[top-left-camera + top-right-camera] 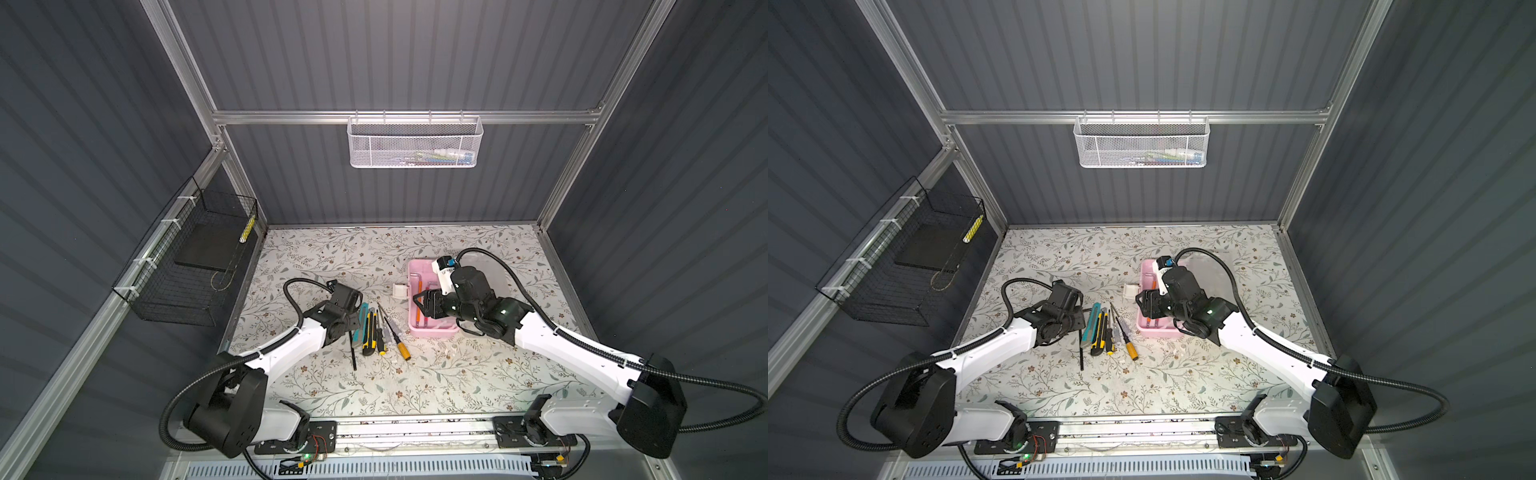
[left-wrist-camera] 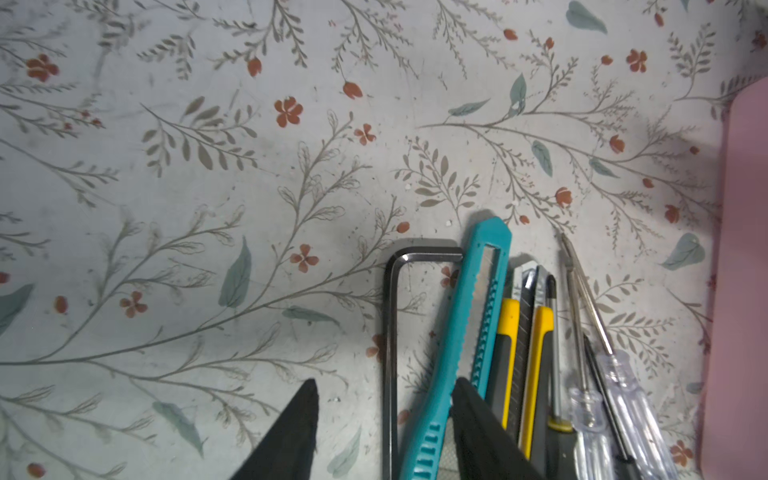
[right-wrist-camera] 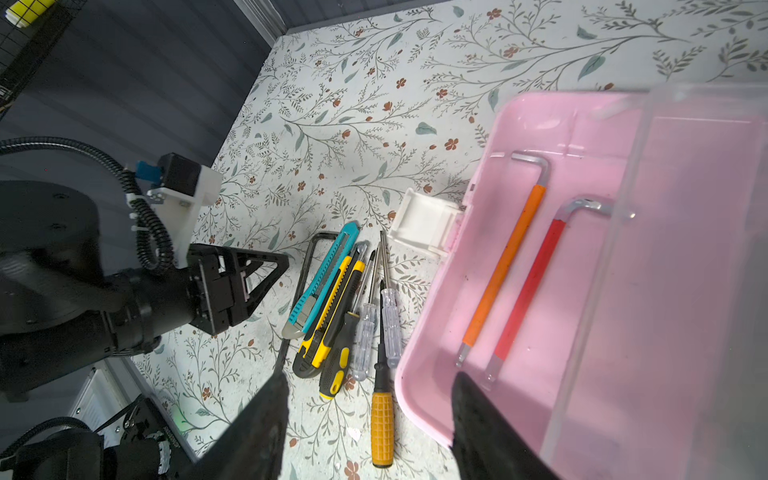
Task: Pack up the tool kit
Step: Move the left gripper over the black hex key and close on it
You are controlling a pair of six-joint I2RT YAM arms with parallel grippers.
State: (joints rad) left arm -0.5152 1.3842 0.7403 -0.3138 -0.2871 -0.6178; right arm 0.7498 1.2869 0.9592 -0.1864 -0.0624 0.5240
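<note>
My left arm reaches in from the near left, forearm angled toward the far right and wrist bent, so my left claw (image 2: 383, 388) points down at the floral table (image 1: 374, 395). Its fingers stand spread astride the long leg of a black hex key (image 2: 390, 332), one over bare table and the other over the handle of the teal utility knife (image 2: 469, 332), pinching nothing. My right arm comes in from the near right, and my right claw (image 3: 370, 378) points leftward across the left wall of the pink box (image 3: 540, 124). Its fingers are apart, both held above the box, gripping nothing. The box sits right of the table's middle with its long axis running near to far. Its frosted clear lid (image 3: 685, 249) is hinged open on the right, and its white handle (image 3: 424, 220) juts from the left wall. Inside, an orange-sleeved hex key (image 3: 503, 266) and a red-sleeved hex key (image 3: 532, 286) lie parallel along that axis, bent ends far. Just left of the box the loose tools lie side by side, long axes near to far, tips far. After the teal knife come a yellow-and-black utility knife (image 3: 328, 320), a black-and-yellow screwdriver (image 3: 336, 365), clear-handled screwdrivers (image 3: 365, 332) and an orange-handled screwdriver (image 3: 381, 428), whose handle slants toward the near right.
</note>
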